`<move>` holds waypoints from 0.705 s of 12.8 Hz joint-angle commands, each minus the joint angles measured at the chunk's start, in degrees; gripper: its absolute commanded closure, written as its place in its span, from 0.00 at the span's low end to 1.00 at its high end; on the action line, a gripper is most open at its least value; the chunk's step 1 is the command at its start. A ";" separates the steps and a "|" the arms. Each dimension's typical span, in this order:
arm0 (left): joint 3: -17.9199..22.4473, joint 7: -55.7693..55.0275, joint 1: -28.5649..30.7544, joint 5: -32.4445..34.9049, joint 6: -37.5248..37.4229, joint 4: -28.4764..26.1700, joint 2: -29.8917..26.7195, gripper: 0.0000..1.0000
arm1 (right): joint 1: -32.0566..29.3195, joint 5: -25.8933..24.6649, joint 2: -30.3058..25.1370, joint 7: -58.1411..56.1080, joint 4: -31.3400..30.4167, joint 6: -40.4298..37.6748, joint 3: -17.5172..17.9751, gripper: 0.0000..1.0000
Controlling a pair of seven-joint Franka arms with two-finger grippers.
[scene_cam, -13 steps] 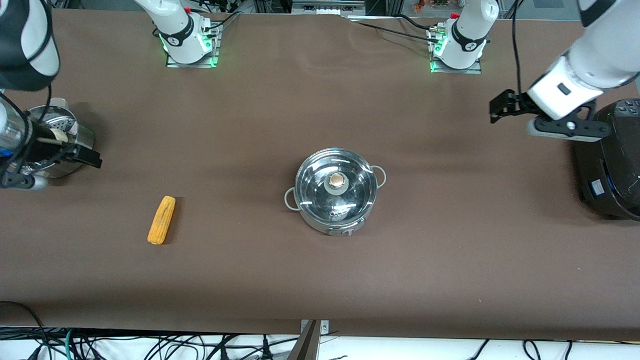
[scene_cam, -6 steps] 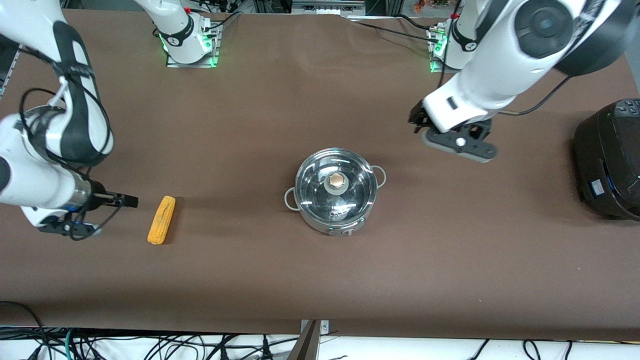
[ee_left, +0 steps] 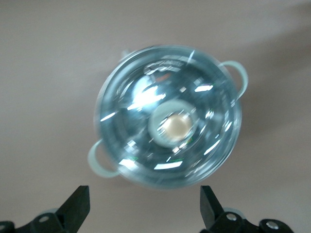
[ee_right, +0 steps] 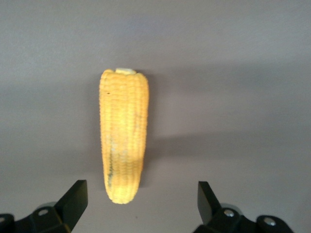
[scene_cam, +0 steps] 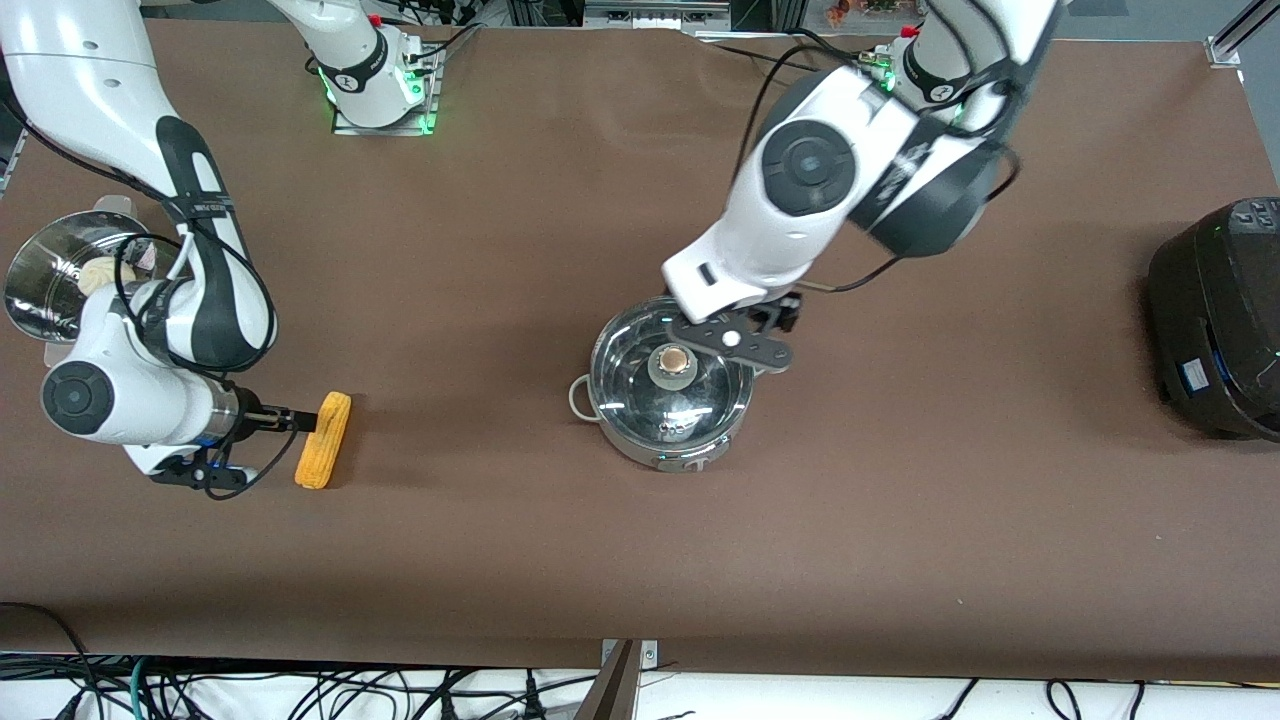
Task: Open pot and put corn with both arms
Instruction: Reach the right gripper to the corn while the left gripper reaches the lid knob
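The yellow tapered corn cob (ee_right: 123, 136) lay below the right gripper (ee_right: 141, 204)'s spread fingers, while the left gripper (ee_left: 143, 211), fingers apart, hovered over the lidded shiny steel pot (ee_left: 167, 128).

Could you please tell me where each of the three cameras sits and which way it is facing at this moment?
Front view: high across the table, facing the robots; shows both arms, the left gripper over the pot, the right gripper at the corn.
Left wrist view: looks down on the lidded pot; its open fingertips show.
Right wrist view: looks down on the corn; its open fingertips show.
Shared: front and left wrist both show the pot; front and right wrist the corn.
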 commanded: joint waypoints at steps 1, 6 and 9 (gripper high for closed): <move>0.93 -3.61 -3.10 1.29 6.75 3.36 5.98 0.00 | 0.33 1.42 2.07 0.20 0.61 0.80 0.30 0.00; 0.84 -2.74 -2.49 2.09 8.01 1.16 7.84 0.00 | 0.59 1.42 4.88 0.20 0.52 4.31 0.30 0.00; 0.84 -2.74 -2.49 2.09 8.01 1.06 8.63 0.00 | 0.86 1.50 5.94 0.29 0.52 5.99 0.30 0.00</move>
